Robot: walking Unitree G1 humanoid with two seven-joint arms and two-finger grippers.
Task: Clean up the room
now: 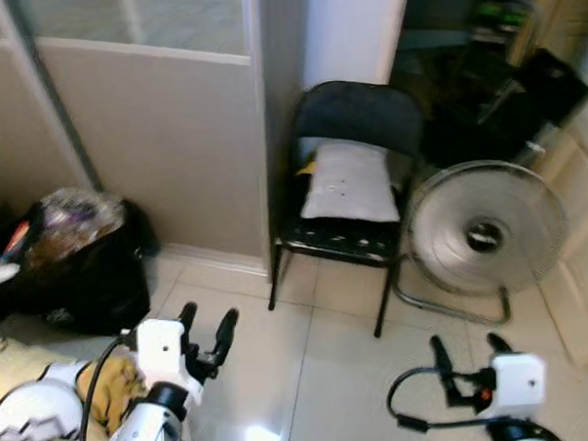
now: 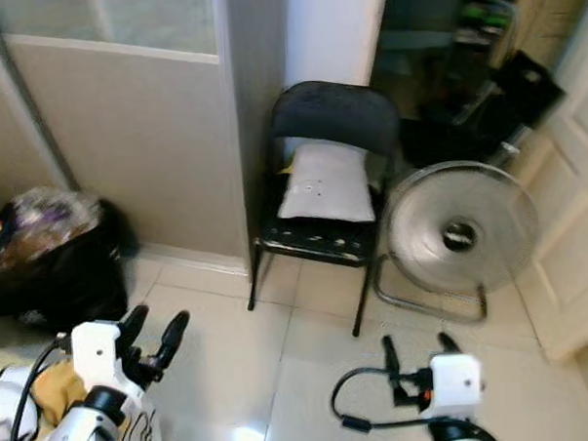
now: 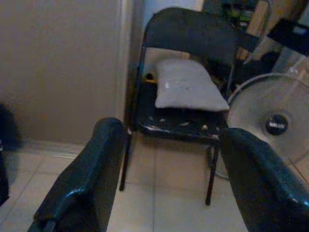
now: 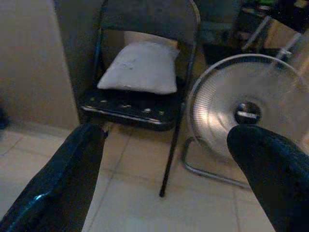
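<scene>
Both pincers, left pincer (image 1: 205, 327) and right pincer (image 1: 470, 354), hover spread apart over tiled floor (image 1: 310, 366), facing a black folding chair (image 1: 356, 193) holding a white pillow (image 1: 349, 184); beside it stands a fan (image 1: 485, 232), and left, possibly, a full rubbish bag (image 1: 76, 259).

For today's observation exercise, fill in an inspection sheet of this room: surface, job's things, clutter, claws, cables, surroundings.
Surface: pale tiled floor, glossy, with a light glare.
Job's things: white pillow leaning on the seat of the black folding chair.
Clutter: full black rubbish bag by the wall; yellow cloth near the left arm.
Claws: left claw open, empty; right claw open, empty; both held over the floor.
Cables: black cable looping by the right wrist.
Surroundings: round fan on the floor beside the chair; beige wall panel.
</scene>
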